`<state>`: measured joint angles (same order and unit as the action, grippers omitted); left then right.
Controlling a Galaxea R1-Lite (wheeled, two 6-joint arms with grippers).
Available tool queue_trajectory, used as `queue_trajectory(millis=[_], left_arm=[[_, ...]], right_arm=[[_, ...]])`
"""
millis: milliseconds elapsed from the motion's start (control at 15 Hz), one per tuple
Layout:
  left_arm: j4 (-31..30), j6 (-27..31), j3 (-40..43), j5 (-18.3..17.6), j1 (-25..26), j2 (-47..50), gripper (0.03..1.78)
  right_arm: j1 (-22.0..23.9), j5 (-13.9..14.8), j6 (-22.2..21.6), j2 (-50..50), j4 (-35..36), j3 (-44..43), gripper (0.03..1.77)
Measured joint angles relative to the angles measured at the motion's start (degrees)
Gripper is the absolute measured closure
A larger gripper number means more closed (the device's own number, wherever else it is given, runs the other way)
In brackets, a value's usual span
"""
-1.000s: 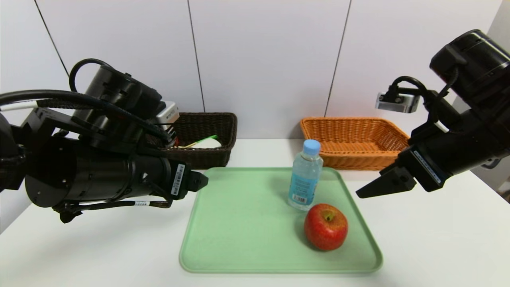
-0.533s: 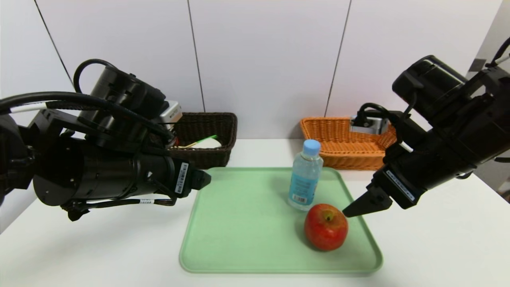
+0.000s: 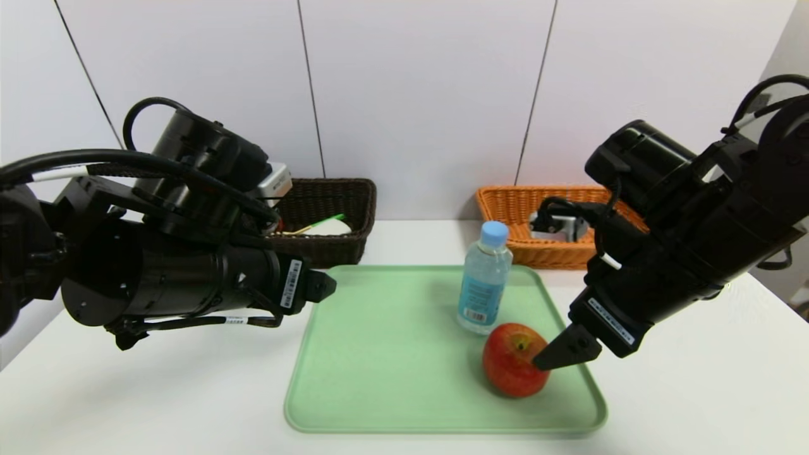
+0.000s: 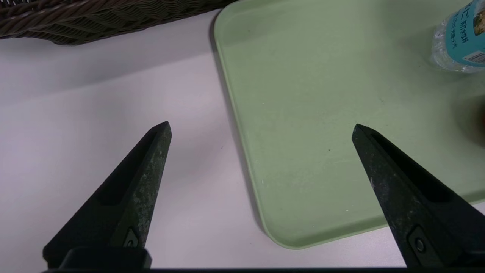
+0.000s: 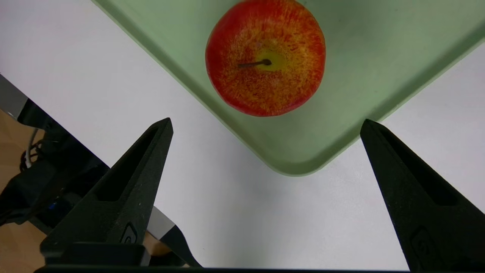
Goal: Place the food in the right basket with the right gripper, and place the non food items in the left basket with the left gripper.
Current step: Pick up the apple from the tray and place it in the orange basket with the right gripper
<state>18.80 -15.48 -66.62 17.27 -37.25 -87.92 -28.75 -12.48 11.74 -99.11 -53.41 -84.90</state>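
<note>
A red-yellow apple (image 3: 510,373) (image 5: 265,57) sits at the near right of a green tray (image 3: 379,354). A clear water bottle (image 3: 484,278) (image 4: 460,41) stands upright just behind it. My right gripper (image 3: 547,357) (image 5: 266,120) hangs open over the tray's near right corner, close beside the apple, which lies ahead of the fingers and not between them. My left gripper (image 3: 322,285) (image 4: 260,125) is open and holds nothing, above the tray's left edge. The dark brown left basket (image 3: 328,208) holds a green-handled spoon (image 3: 325,221) and a white soap bar (image 3: 328,229). The orange right basket (image 3: 505,212) stands at the back right.
Everything rests on a white table (image 3: 695,392) against a white panelled wall. In the right wrist view the table's near edge (image 5: 22,102) shows, with the robot's base below it. The left arm's bulk hides part of the dark basket.
My right arm has swung down and to the left, from beside the orange basket to right next to the apple. The left arm has barely shifted.
</note>
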Motion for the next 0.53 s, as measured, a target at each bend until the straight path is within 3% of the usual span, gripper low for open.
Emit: queue_trajectory(millis=[333, 533], left_arm=[[-0.01, -0.06, 0.02, 0.02, 0.0, 0.02, 0.12], [-0.01, -0.04, 0.02, 0.02, 0.0, 0.02, 0.12]], right_arm=[[-2.93, 5.41, 0.02, -1.52, 2.65, 1.27, 0.09], [-4.72, 6.53, -0.06, -2.01, 3.9, 2.15, 0.09]])
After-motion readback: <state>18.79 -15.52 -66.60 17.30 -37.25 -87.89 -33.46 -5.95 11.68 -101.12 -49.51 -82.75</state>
